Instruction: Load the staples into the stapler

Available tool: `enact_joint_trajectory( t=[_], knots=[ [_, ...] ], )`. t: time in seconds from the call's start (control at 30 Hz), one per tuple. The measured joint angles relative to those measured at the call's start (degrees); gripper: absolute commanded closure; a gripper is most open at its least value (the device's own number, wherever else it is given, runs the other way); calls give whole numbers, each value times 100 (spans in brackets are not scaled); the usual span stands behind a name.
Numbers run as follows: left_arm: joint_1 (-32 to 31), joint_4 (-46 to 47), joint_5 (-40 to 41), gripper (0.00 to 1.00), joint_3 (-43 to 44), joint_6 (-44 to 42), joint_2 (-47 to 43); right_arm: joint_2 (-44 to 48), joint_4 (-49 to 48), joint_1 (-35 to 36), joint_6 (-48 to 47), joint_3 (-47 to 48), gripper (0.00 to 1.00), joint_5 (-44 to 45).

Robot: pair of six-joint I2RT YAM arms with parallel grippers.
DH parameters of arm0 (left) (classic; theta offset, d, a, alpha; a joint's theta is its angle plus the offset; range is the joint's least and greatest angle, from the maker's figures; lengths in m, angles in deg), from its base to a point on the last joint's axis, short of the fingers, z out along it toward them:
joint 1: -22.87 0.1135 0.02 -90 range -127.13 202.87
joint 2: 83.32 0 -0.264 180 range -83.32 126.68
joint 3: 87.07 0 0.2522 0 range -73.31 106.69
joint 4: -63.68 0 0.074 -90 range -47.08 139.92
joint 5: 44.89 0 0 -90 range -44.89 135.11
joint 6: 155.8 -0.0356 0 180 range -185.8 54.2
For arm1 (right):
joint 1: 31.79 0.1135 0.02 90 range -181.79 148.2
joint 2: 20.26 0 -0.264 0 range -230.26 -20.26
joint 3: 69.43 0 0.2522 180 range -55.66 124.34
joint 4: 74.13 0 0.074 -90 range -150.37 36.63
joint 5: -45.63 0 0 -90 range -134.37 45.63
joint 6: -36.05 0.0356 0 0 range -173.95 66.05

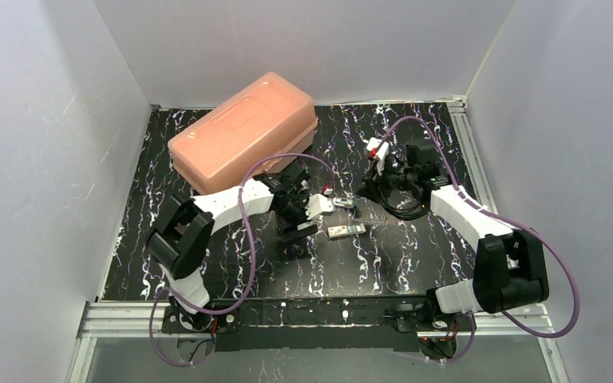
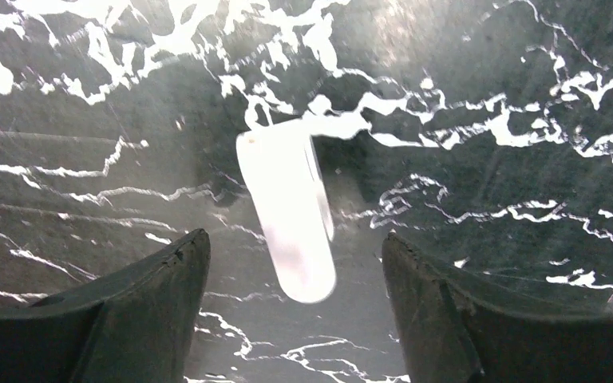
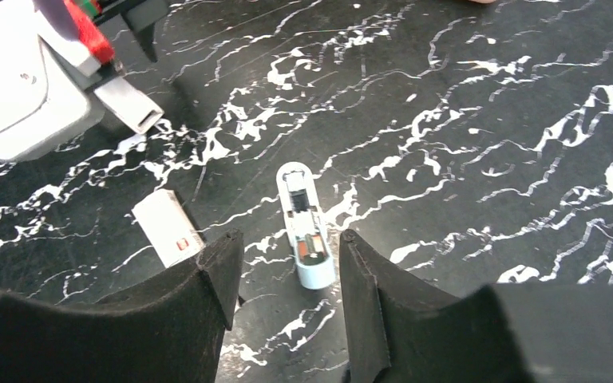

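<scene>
Over at 11 o'clock on the black marbled table (image 1: 415, 267) sits the salmon-pink storage box (image 1: 243, 140), lid on, lying at an angle. The left arm (image 1: 223, 203) comes up from 7 o'clock and bends in toward the middle.

Down its wrist camera, the left gripper (image 2: 294, 239) has its jaws spread wide, holding nothing. Between the two dark fingers (image 2: 160, 287) lies a white piece (image 2: 287, 215), long and round-ended, running from 11 o'clock to 5 o'clock. It touches neither finger, and it is too blurred and washed out to say what it is.

Now the middle, seen from the right wrist. The small white block (image 3: 168, 227), with a red mark on one end, lies flat at 9 o'clock of the stapler (image 3: 305, 235), close by but apart from it. The left wrist's white housing (image 3: 24, 88) looms at 10 o'clock.

The stapler lies flat on the table, its rounded end toward 12 o'clock and its squarer end toward 6 o'clock. The channel faces up, with metal and an orange bit showing inside. Its near end lies below and beyond the raised right gripper (image 3: 286, 235). That claw is parted too, clamping nothing, with both fingertips well above the table, short of the stapler.

From above, the right arm (image 1: 467, 211) rises from 5 o'clock and folds back toward the centre. The stapler's spot is mid-table, between the two wrists.
</scene>
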Motion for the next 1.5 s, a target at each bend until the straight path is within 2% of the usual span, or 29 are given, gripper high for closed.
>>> enact_joint_trajectory(
  t=[0.07,0.17,0.4,0.53,0.7,1.03,1.2,1.37,1.5],
  knots=[
    [17,208,2,10,-313,-26,-267,0,81,131,-37,0,42,9],
    [131,326,-50,6,-841,-46,-901,-9,181,481,-94,0,41,24],
    [1054,544,-706,4,-1718,-44,-2704,-518,267,1611,-337,168,36,103],
    [1285,632,-1095,3,-2155,7,-3563,-1102,343,2236,-590,496,33,195],
    [1668,509,-1506,3,-2337,59,-3956,-1779,507,2802,-901,1001,32,299],
    [2238,293,-1834,3,-2684,153,-4365,-2634,861,3289,-1362,1934,35,466],
    [2387,197,-1895,3,-2712,157,-4496,-2907,1121,3429,-1593,2155,43,577],
    [2485,175,-1956,4,-2712,155,-4551,-3204,1342,3469,-1711,2352,64,702],
    [2518,214,-2013,4,-2754,157,-4551,-3235,1473,3467,-1720,2444,85,754]
  ],
)
